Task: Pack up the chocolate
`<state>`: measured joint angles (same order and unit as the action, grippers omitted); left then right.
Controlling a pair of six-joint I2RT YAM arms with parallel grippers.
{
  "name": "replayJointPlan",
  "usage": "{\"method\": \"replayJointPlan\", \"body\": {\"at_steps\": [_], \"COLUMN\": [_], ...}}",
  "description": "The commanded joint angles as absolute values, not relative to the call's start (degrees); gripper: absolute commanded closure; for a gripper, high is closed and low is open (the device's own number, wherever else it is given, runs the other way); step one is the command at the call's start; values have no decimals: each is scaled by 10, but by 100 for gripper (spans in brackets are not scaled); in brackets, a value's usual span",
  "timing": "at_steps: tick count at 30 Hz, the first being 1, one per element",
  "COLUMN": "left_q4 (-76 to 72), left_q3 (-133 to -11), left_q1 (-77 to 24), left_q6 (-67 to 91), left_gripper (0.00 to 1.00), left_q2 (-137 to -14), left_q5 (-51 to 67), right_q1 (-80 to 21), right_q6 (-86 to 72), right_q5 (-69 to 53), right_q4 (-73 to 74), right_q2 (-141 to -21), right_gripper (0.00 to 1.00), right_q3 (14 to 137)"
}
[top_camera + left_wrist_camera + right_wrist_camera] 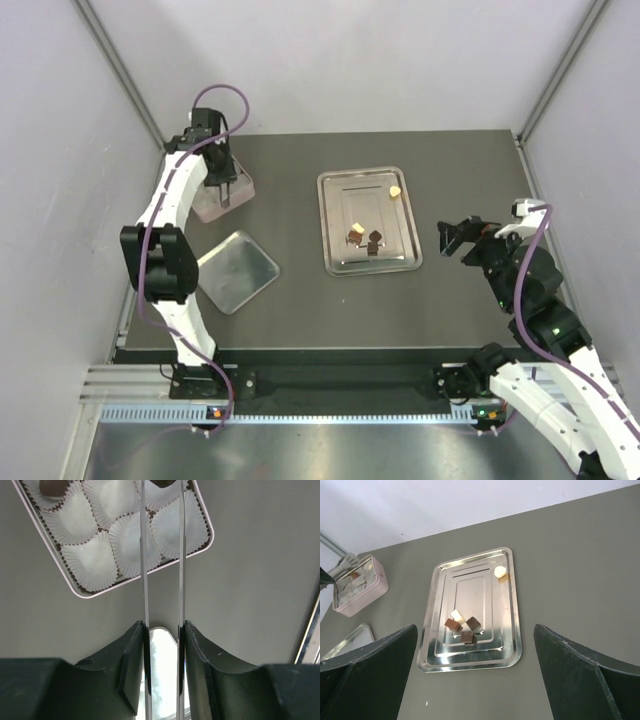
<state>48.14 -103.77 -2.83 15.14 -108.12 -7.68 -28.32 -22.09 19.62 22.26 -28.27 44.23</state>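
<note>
Several chocolate pieces lie on the steel tray (345, 195): a brown and cream cluster (365, 237) near its front and one cream piece (395, 190) at the back right. From the right wrist the cluster (467, 637) shows cream, mid brown and dark cubes. My left gripper (228, 192) hangs over the pink tin (210, 208). Its long metal blades are shut on a dark brown chocolate piece (165, 483) at their tips, above white paper cups (95, 562). One cup holds a brown piece (52, 486). My right gripper (457, 237) stands open, right of the tray.
A silver lid (237, 270) lies flat on the table in front of the tin, beside the left arm. Grey walls close in the table on the left, back and right. The pink tin (360, 585) also appears far left in the right wrist view.
</note>
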Motion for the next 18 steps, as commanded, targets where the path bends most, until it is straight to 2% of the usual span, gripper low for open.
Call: {"method": "replayJointPlan", "body": {"at_steps": [1,18], "left_q4": [455,440], "left_q3": [-1037,-1043], "left_q1": [-19,-18], "left_q6": [158,144], "left_gripper": [60,59], "left_q2": [-1092,-1143], "left_q5": [-69,-72], "right_q1": [-282,-282], "right_q6": [-212,-205], "right_q5": [200,207], "right_q4": [187,187], "right_q2": [-281,-281], "right_gripper": [0,0], "right_q3": [444,445]}}
